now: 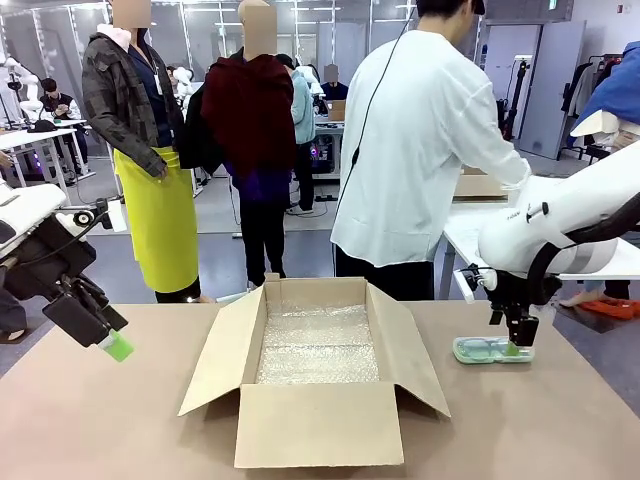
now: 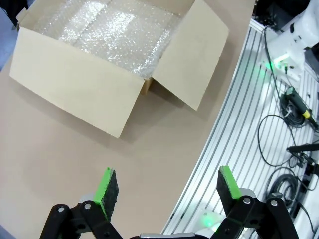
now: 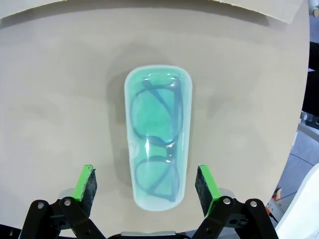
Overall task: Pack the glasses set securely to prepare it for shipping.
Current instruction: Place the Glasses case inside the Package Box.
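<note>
A pale mint-green translucent glasses case (image 3: 158, 137) (image 1: 491, 350) lies flat on the brown table to the right of the box, dark-framed eyeglasses showing inside. My right gripper (image 3: 148, 182) (image 1: 518, 346) hangs open straight above it, a green pad on each side of the case's near end, neither touching it. My left gripper (image 2: 168, 185) (image 1: 108, 338) is open and holds nothing, raised over the table's left side near the edge. The pink case is out of view.
An open cardboard box (image 1: 318, 426) lined with clear bubble wrap (image 1: 318, 345) stands mid-table, flaps spread. A person in a white top (image 1: 420, 150) stands at the far side, turned away. Beside the table's edge lie a metal rail surface and cables (image 2: 279, 129).
</note>
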Controlling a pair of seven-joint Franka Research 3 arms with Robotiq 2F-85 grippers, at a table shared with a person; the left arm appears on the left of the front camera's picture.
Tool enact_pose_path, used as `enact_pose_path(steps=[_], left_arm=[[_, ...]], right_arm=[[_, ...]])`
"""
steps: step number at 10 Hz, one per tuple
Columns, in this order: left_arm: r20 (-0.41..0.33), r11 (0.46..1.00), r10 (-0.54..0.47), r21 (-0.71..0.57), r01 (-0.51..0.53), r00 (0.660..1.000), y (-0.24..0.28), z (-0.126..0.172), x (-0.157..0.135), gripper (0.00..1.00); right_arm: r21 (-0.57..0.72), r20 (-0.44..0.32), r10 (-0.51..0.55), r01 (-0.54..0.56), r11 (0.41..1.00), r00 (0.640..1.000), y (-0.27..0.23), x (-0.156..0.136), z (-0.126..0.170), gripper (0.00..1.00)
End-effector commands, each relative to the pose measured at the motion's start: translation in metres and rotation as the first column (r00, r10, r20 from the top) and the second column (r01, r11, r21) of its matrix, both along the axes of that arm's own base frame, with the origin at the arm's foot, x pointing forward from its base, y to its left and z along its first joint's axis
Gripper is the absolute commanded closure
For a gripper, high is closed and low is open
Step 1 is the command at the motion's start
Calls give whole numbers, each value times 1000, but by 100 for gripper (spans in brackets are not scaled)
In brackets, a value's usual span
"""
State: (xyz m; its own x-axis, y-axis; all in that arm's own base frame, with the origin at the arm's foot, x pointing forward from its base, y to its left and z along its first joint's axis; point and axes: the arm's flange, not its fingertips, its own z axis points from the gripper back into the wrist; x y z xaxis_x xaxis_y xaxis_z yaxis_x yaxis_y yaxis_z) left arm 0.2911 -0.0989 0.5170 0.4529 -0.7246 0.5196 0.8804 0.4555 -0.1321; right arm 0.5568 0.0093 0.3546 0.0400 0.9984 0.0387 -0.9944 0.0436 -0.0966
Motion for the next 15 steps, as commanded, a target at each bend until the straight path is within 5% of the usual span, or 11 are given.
enact_pose_path(steps=[1, 10, 15], left_arm=[[-1, 999, -29, -15, 29, 1000, 2, 1, -1, 0], [-1, 999, -29, -15, 29, 1000, 2, 1, -1, 0], [-1, 999, -29, -15, 29, 1000, 2, 1, -1, 0]], right_arm=[[29, -11, 51, -50, 998, 999, -5, 14, -11, 0], [61, -59, 43, -39, 997, 997, -7, 30, -45, 0], [64, -52, 37, -33, 997, 998, -7, 29, -41, 46]])
